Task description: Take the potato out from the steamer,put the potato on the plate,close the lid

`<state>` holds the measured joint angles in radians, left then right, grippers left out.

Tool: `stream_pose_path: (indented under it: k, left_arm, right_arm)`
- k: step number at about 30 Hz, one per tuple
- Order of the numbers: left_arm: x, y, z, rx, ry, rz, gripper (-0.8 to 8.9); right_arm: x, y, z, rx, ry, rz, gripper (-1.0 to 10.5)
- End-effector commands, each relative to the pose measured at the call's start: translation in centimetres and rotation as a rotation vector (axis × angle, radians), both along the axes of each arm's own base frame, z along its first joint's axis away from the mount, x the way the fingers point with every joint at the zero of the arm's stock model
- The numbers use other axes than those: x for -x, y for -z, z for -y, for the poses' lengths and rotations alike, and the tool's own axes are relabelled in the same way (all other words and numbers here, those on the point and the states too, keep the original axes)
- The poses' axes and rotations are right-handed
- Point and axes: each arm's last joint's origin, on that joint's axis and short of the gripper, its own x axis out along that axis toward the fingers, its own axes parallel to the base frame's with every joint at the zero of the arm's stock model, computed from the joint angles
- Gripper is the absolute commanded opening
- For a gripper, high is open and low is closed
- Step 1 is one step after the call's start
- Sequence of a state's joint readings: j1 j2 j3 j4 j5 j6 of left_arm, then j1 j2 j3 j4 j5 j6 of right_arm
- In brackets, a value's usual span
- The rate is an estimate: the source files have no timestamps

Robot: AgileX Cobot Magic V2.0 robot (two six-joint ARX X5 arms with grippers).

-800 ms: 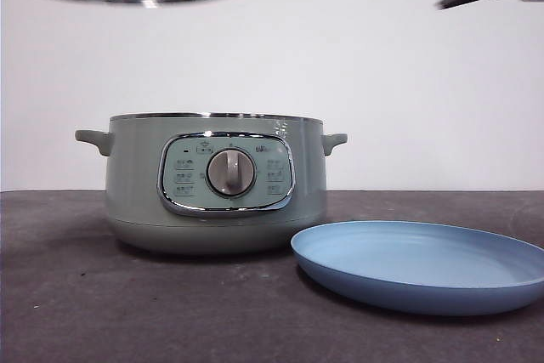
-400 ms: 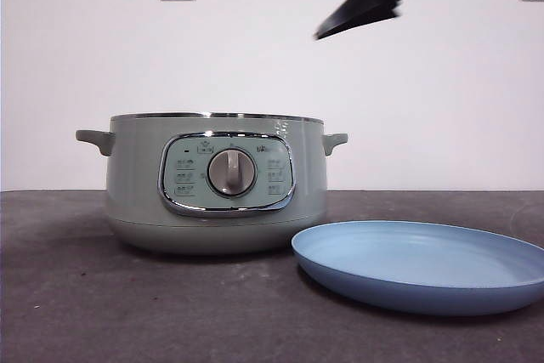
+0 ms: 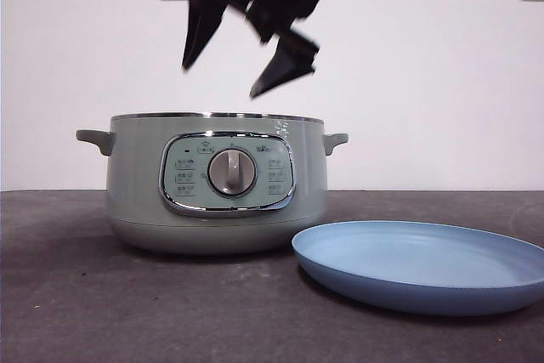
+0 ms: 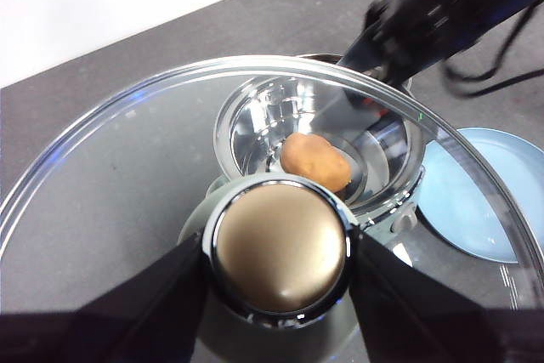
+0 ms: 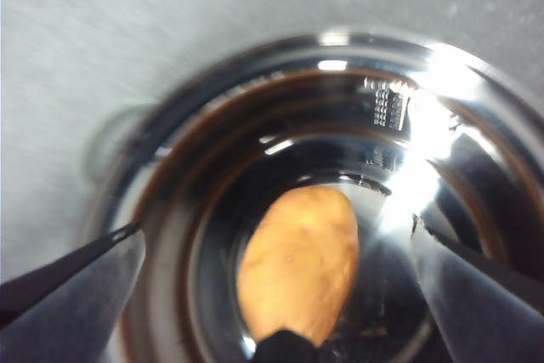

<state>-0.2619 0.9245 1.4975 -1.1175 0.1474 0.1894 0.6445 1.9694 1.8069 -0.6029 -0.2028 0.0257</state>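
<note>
Above the round sage-green steamer (image 3: pixel 216 183), your right claw (image 3: pixel 242 53) hangs with jaws spread wide over the oval orange-brown potato (image 5: pixel 299 263) lying in the shiny bowl, while your left claw (image 4: pixel 276 282) grips the knob of the domed clear glass lid (image 4: pixel 127 167) held aloft. Come down off-centre and a jaw could strike the rim, or the smooth potato could roll aside. Beside the pot, the shallow light-blue plate (image 3: pixel 422 264) sits bare on the dark counter (image 3: pixel 102 303).
</note>
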Motion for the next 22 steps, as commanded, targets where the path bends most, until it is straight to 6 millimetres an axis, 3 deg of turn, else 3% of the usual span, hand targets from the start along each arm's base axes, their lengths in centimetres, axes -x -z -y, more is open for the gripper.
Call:
stream_pose_path:
  k: [1, 10, 22]
  left_arm:
    - [0.9, -0.7, -0.2, 0.025, 0.002, 0.058, -0.09]
    - [1.4, -0.6, -0.4, 0.022, 0.004, 0.04, -0.09]
    - [1.4, -0.5, -0.4, 0.021, 0.006, 0.035, -0.09]
  right_arm:
    - [-0.6, 1.8, -0.8, 0.046, 0.002, -0.004, 6.3]
    - [-1.3, 5.9, -2.4, 0.126, 0.008, -0.043, 6.3]
    - [-1.3, 8.3, -3.4, 0.162, -0.011, -0.085, 5.5]
